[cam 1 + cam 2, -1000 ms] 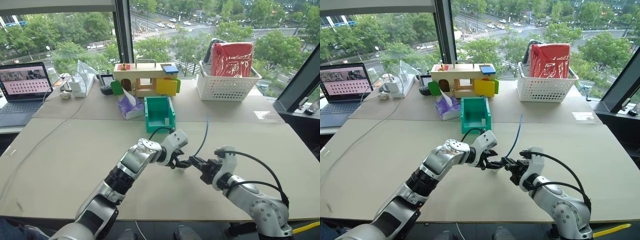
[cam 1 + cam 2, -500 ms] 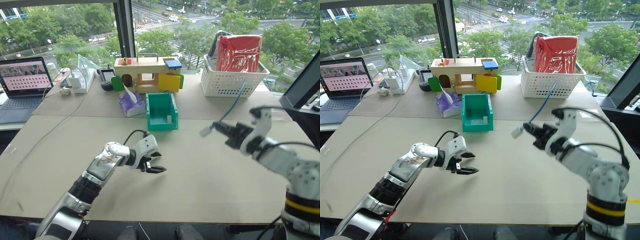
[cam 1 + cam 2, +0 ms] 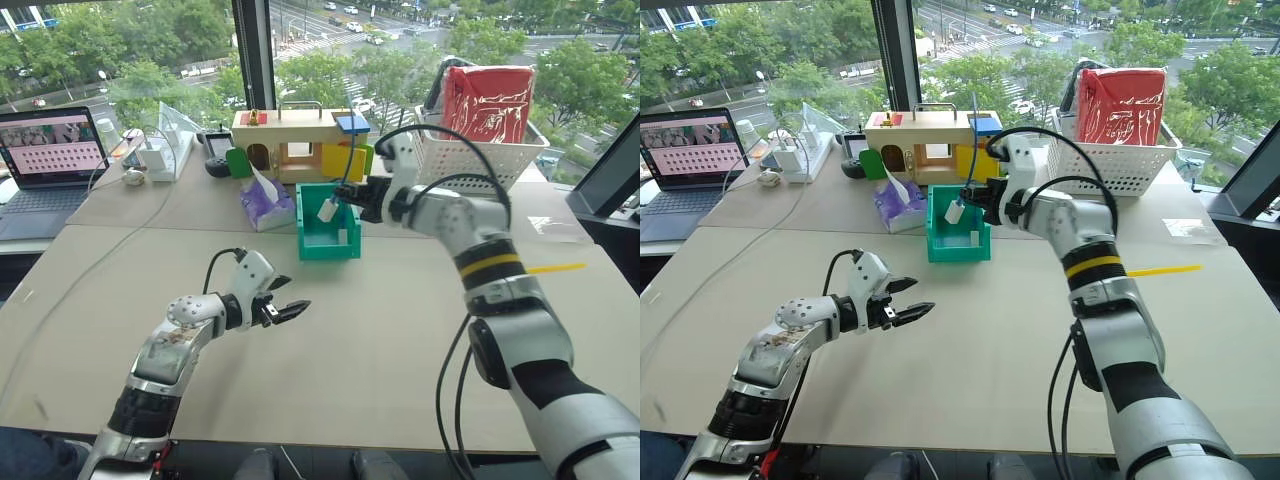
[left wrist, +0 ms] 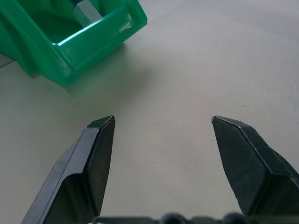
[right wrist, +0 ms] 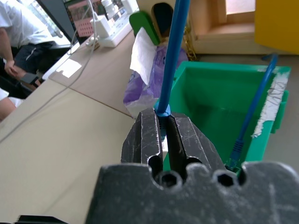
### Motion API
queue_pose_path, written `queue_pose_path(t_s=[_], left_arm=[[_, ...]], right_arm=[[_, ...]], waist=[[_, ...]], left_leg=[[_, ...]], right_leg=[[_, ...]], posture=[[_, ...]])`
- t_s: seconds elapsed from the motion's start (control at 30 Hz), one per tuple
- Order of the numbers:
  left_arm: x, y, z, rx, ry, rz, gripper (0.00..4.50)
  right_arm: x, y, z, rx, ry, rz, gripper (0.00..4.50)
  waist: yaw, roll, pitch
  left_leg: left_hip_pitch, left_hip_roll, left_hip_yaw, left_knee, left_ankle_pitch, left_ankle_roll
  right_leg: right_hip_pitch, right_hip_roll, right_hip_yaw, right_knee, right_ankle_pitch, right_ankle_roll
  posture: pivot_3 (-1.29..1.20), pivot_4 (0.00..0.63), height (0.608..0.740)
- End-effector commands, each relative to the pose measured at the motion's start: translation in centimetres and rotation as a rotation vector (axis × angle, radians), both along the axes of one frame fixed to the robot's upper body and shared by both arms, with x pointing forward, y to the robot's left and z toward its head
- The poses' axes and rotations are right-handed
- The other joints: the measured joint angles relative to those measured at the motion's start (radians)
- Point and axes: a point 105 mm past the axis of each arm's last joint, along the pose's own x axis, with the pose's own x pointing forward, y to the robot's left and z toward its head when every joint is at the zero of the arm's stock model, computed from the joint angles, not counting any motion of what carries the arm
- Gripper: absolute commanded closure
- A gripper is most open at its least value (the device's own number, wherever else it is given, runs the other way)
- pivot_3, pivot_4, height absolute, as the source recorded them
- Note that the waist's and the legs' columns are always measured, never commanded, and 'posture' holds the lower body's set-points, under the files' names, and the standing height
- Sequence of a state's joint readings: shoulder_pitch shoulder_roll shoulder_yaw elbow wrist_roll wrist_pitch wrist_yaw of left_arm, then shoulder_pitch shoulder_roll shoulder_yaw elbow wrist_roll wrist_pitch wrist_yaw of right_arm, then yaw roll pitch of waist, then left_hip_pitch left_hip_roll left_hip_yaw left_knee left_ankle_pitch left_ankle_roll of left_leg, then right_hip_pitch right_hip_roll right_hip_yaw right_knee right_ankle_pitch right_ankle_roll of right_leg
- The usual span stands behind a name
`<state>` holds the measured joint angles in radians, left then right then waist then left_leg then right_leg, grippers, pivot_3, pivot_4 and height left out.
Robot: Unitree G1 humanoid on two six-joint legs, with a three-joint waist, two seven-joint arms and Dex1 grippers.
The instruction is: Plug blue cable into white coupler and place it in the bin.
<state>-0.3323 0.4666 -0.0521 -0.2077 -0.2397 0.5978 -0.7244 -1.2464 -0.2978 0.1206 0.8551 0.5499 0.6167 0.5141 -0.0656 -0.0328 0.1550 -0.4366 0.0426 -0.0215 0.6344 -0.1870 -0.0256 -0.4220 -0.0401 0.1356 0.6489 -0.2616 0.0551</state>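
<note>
The beige table carries the green bin near its middle, a purple tissue pack just beside it, a wooden toy house behind, a white lattice basket farther right, and a laptop at far left.

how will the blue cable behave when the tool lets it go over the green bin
The blue cable looks thin and springy, probably flopping sideways once the right tool opens. The white coupler weights its end, so that end likely drops first. Loose length may drape over the green bin rim.
</note>
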Motion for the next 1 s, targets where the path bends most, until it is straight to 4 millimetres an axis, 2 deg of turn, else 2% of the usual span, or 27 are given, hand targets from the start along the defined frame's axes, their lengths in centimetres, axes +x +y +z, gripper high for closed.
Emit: queue_pose_path(t_s=[0.03, 0.2, 0.27, 0.33, 0.4, 0.47, 0.5, 0.57, 0.67, 0.77, 0.87, 1.0], left_arm=[[-0.6, 0.5, 1.3, -0.024, -0.030, 0.058, 0.88], [-0.6, 1.5, 2.2, -0.063, -0.075, 0.137, 0.88], [-0.3, 2.2, 2.8, -0.113, -0.079, 0.181, 0.88], [-0.5, 2.3, 3.8, -0.193, -0.082, 0.156, 0.88], [-0.6, 2.7, 4.6, -0.239, -0.101, 0.146, 0.88], [-0.2, 3.8, 5.2, -0.230, -0.140, 0.187, 0.88], [0.0, 4.5, 5.3, -0.216, -0.141, 0.212, 0.88], [-0.4, 5.1, 5.5, -0.202, -0.138, 0.180, 0.88], [-0.5, 6.4, 5.8, -0.219, -0.135, 0.181, 0.88], [-0.1, 7.6, 5.5, -0.220, -0.127, 0.195, 0.88], [0.6, 8.3, 5.0, -0.204, -0.159, 0.220, 0.88], [1.6, 8.6, 3.4, -0.125, -0.164, 0.251, 0.88]], right_arm=[[0.5, 0.7, 1.0, -0.035, -0.084, 0.035, 3.18], [0.4, 1.5, 1.7, -0.009, -0.108, 0.082, 1.43], [0.1, 1.5, 2.7, 0.018, -0.140, 0.105, 0.85], [-0.5, 0.8, 4.3, 0.076, -0.167, 0.139, 0.01], [-1.2, -0.2, 5.4, 0.121, -0.189, 0.160, 0.01], [-2.3, -2.9, 6.0, 0.134, -0.241, 0.141, 0.01], [-3.2, -4.8, 5.8, 0.114, -0.277, 0.130, 0.01], [-5.7, -7.2, 4.8, 0.041, -0.344, 0.141, 0.01], [-8.4, -10.1, 2.2, -0.090, -0.391, 0.102, 0.01], [-10.5, -12.6, -2.3, -0.304, -0.379, 0.041, 0.01], [-11.7, -13.8, -5.5, -0.316, -0.336, -0.023, 0.01], [-11.7, -14.9, -7.8, -0.302, -0.321, -0.140, 0.01]], waist=[[-0.001, 0.000, 0.000], [-0.004, 0.001, 0.001], [-0.003, 0.001, 0.001], [-0.003, 0.001, 0.001], [-0.002, 0.001, 0.001], [0.006, 0.001, 0.001], [0.011, 0.001, 0.001], [0.025, 0.001, 0.001], [0.026, 0.002, 0.002], [0.020, 0.002, 0.002], [0.005, 0.002, 0.002], [-0.007, 0.002, 0.002]], left_leg=[[0.000, 0.000, -0.001, 0.000, 0.000, 0.000], [-0.001, 0.000, -0.003, 0.000, 0.001, -0.002], [-0.001, 0.000, -0.004, 0.000, 0.002, -0.003], [-0.001, 0.000, -0.005, 0.000, 0.003, -0.004], [-0.001, 0.000, -0.005, 0.000, 0.003, -0.005], [-0.001, 0.000, -0.006, 0.000, 0.003, -0.005], [-0.002, 0.000, -0.007, 0.000, 0.003, -0.005], [-0.002, -0.001, -0.008, 0.000, 0.003, -0.005], [-0.003, -0.002, -0.009, -0.001, 0.003, -0.005], [-0.003, -0.001, -0.007, 0.000, 0.003, -0.005], [0.000, 0.000, -0.005, 0.001, 0.003, -0.005], [0.006, 0.000, -0.005, 0.001, 0.006, -0.006]], right_leg=[[0.000, 0.000, -0.001, 0.000, 0.000, 0.000], [0.000, -0.002, -0.006, 0.001, 0.001, -0.001], [0.000, -0.002, -0.008, 0.001, 0.001, -0.002], [0.000, -0.002, -0.010, 0.002, 0.001, -0.002], [0.000, -0.002, -0.011, 0.002, 0.001, -0.002], [0.001, -0.002, -0.012, 0.002, 0.001, -0.002], [0.001, -0.002, -0.013, 0.001, 0.001, -0.002], [0.002, -0.003, -0.015, 0.000, 0.001, -0.002], [0.001, -0.005, -0.015, -0.001, 0.001, -0.002], [0.001, -0.005, -0.015, -0.001, 0.001, -0.002], [0.002, -0.003, -0.013, 0.000, 0.002, -0.003], [0.007, -0.003, -0.012, 0.001, 0.002, -0.002]], posture=[[0.00, 0.150, 0.734], [0.00, 0.150, 0.734], [0.00, 0.150, 0.734], [0.00, 0.150, 0.734], [0.00, 0.150, 0.734], [0.00, 0.150, 0.734], [0.00, 0.150, 0.734], [0.00, 0.150, 0.734], [0.00, 0.150, 0.734], [0.00, 0.150, 0.734], [0.00, 0.150, 0.734], [0.00, 0.150, 0.734]])
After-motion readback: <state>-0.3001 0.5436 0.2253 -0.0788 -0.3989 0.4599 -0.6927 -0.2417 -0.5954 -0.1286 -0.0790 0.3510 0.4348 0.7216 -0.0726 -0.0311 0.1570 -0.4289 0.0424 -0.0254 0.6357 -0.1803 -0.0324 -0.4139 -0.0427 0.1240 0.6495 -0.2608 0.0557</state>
